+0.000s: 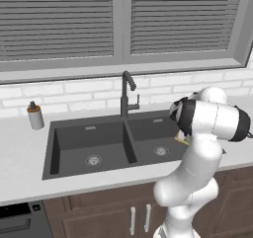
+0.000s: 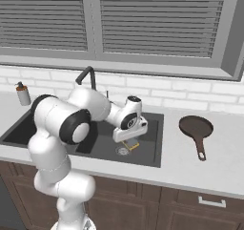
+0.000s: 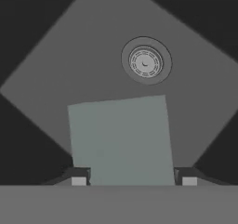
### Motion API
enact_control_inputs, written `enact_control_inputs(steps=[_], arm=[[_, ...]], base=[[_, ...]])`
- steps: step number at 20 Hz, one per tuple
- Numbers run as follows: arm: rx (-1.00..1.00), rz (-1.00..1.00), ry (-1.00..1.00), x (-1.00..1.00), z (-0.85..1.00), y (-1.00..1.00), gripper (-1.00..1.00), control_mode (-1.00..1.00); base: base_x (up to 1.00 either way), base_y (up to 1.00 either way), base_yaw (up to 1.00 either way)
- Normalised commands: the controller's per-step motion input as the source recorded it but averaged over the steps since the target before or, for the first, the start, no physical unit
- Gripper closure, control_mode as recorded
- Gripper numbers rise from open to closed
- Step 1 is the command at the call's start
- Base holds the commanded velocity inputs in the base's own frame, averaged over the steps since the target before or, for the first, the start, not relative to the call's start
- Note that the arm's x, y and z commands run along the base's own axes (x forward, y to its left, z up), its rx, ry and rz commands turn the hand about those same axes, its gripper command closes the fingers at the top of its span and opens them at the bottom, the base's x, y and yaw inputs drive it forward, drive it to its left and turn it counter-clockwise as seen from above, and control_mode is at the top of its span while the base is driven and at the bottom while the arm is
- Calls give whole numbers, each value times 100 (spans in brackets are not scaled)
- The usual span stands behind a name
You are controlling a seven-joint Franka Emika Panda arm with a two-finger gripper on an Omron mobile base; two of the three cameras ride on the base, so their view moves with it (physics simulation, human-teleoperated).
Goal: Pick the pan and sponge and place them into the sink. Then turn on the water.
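Sponge held over the right sink basin

The grey counter (image 2: 228, 167) carries a dark double-basin sink (image 1: 89, 148) under a shuttered window. A dark gooseneck faucet (image 1: 127, 91) stands behind the divider, and a soap bottle (image 1: 34, 115) sits on the counter left of the sink. The pan (image 2: 196, 128) lies on the counter right of the sink, handle toward the front edge. The gripper (image 2: 129, 142) hangs over the right basin, just above its round drain (image 3: 145, 61). Its fingers (image 3: 79, 177) sit against both sides of the sponge (image 3: 122, 139), grasping it clear of the basin floor.
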Motion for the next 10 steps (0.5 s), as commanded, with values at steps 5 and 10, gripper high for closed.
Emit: enact_control_inputs(steps=[5,10], arm=[[2,0,0,57,-59,0,100,-100],[0,0,0,40,-64,0,100,-100]], base=[[0,0,0],[0,0,0]])
